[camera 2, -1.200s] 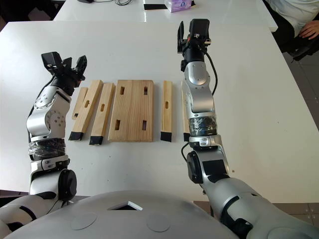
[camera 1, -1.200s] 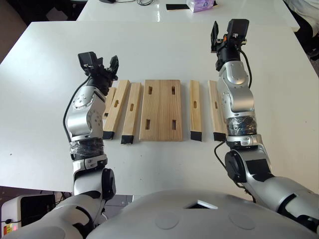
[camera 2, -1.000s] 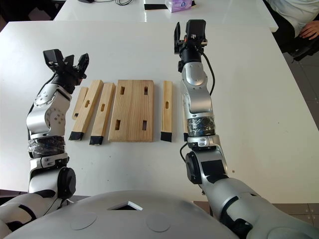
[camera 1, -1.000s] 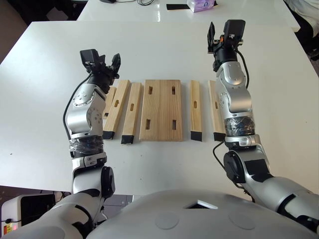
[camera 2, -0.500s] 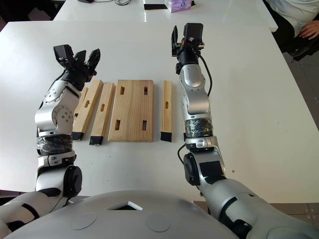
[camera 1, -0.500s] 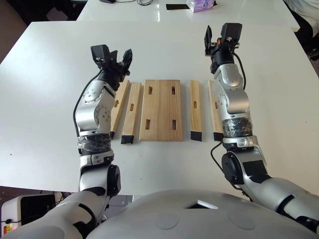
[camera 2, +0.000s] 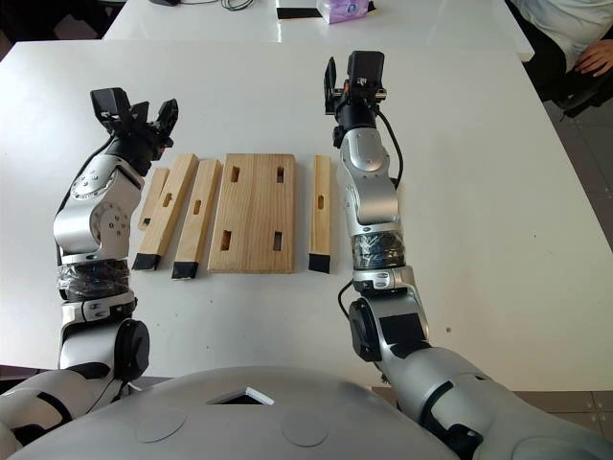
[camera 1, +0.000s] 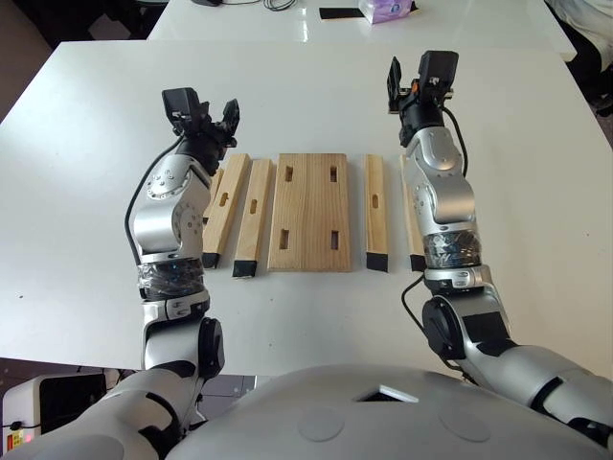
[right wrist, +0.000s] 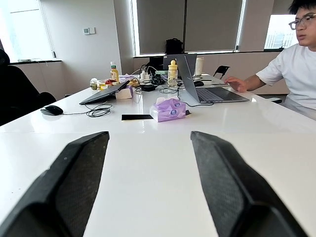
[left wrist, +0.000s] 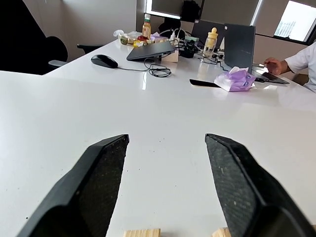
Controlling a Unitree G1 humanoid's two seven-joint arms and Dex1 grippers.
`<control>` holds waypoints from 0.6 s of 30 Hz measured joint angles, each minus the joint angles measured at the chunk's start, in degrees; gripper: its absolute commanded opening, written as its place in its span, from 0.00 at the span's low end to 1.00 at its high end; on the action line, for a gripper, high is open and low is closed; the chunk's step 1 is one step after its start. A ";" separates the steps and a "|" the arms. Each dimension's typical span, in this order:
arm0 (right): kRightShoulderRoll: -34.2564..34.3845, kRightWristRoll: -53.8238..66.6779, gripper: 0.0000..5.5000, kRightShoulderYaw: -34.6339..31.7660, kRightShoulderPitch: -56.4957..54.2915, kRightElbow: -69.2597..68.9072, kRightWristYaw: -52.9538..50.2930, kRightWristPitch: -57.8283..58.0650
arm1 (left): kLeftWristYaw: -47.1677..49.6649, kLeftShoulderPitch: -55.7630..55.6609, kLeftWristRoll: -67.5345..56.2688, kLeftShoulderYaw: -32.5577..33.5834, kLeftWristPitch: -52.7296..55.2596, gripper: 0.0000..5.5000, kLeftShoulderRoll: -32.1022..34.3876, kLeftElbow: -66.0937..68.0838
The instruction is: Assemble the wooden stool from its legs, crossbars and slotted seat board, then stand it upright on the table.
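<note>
1. Left eye view: The slotted seat board (camera 1: 308, 211) lies flat at frame centre on your white worktop (camera 1: 316, 105). The left legs (camera 1: 226, 206) and right legs (camera 1: 375, 213) flank it, and nothing is joined. At upper left the left gripper (camera 1: 205, 111) hovers above the far ends of the left legs, fingers spread wide and empty. At upper right the right gripper (camera 1: 414, 77) hangs beyond the right legs, fingers also wide and empty.
2. Right eye view: A narrow strip (camera 2: 153, 196), probably a crossbar, lies just beside the outermost left leg.
3. Left wrist view: Both dark fingers (left wrist: 101, 182) stand wide apart, with two wooden ends (left wrist: 141, 232) at the bottom edge.
4. Right wrist view: The fingers (right wrist: 74, 182) gape wide and grip nothing.
5. Assembly looks unstarted, and the first pick is still to come. Your next move likely calls for lowering the left gripper onto a leg and closing across its width.
</note>
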 measured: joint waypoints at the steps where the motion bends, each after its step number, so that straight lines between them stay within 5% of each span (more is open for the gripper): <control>1: 0.06 -0.01 0.56 0.04 0.02 -0.11 0.06 0.19 | -0.09 0.00 -0.02 -0.01 0.00 0.52 0.09 0.00; 18: -1.34 -0.10 0.56 -0.39 0.64 -1.59 1.22 0.87 | -4.68 5.09 -0.94 0.70 2.45 0.52 4.05 -3.55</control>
